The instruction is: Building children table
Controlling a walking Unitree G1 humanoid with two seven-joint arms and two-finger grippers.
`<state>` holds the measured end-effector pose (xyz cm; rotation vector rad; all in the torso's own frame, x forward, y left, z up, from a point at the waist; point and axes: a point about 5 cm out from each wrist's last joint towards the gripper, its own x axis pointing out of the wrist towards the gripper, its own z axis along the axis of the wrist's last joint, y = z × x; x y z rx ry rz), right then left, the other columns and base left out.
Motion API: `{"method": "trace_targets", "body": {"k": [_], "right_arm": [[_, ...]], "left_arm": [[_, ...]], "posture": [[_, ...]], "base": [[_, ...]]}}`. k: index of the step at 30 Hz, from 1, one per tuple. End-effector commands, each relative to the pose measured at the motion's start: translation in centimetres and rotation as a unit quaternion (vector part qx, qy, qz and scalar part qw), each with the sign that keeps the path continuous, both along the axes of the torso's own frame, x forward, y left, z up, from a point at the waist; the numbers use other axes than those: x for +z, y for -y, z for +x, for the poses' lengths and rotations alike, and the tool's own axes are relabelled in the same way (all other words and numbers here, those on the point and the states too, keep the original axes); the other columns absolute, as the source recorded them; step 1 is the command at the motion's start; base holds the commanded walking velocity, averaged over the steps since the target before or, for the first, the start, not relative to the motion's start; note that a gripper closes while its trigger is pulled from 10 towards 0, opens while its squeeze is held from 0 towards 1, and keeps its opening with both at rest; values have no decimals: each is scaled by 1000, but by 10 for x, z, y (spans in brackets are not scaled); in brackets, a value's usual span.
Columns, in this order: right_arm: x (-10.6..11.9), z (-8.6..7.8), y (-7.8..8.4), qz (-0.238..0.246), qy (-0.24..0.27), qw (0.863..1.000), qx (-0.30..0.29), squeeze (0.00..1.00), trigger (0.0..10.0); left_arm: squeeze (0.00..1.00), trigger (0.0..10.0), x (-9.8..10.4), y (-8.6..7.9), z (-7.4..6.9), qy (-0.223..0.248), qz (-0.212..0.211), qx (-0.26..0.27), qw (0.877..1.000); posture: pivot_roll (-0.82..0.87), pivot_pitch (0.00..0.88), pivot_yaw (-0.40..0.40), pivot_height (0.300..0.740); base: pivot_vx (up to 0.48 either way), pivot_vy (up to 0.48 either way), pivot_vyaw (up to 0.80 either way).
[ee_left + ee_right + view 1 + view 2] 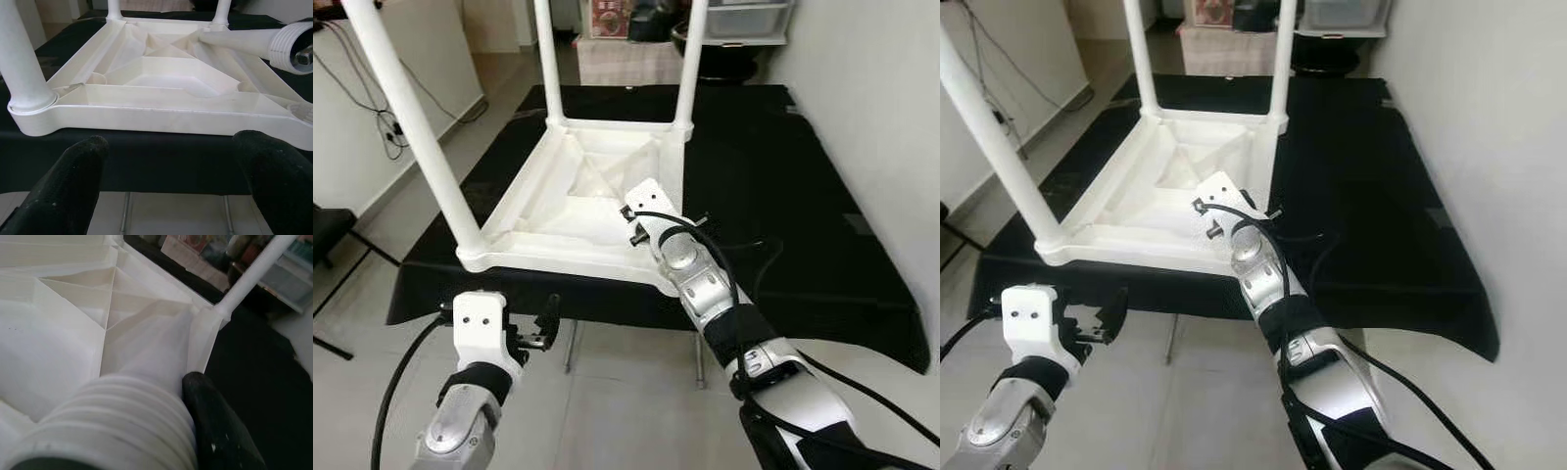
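An upturned white children's table top [578,211] is seen lying on a black-covered desk [783,225], with three legs [411,117] already standing up from its corners. The fourth leg [244,41] is gripped in the right gripper [641,211], jaws clenched on its ribbed threaded end [117,421]; one black finger [215,431] is pressed against the ribs. The leg is held lying across the underside, its threaded end toward the near-right corner socket [301,110], which is judged to be still empty. The left gripper [533,328] is held below the near rim, jaws released, nothing between the fingers [68,181]. For the step to be done well, the leg should be tipped upright, the thread centred over the socket just beside the right jaws, then turned straight down without cross-threading. The near rim could be steadied by the left jaws, so the top is not spun or slid off the desk edge.
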<state>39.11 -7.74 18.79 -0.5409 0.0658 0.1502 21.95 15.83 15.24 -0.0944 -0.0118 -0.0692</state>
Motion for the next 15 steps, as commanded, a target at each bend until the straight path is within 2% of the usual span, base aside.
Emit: {"method": "trace_targets", "body": {"k": [1,6,12,14,15], "right_arm": [[17,0,-1,33,36,998,32,0,0],[26,1,19,73,48,995,38,0,0],[29,1,31,94,51,993,40,0,0],[36,0,45,141,55,988,43,0,0],[36,0,45,141,55,988,43,0,0]], "left_arm": [[0,10000,-1,-4,2,-2,10,4,1000],[0,10000,5,-6,7,10,4,6,1000],[0,10000,8,-6,9,16,-2,6,1000],[0,10000,17,-5,13,31,-27,3,999],[0,10000,17,-5,13,31,-27,3,999]], "posture": [[10,56,21,740],[7,52,20,740],[6,51,21,740],[7,50,18,740],[7,50,18,740]], "base": [[0,0,0],[0,0,0],[0,0,0],[0,0,0],[0,0,0]]}}
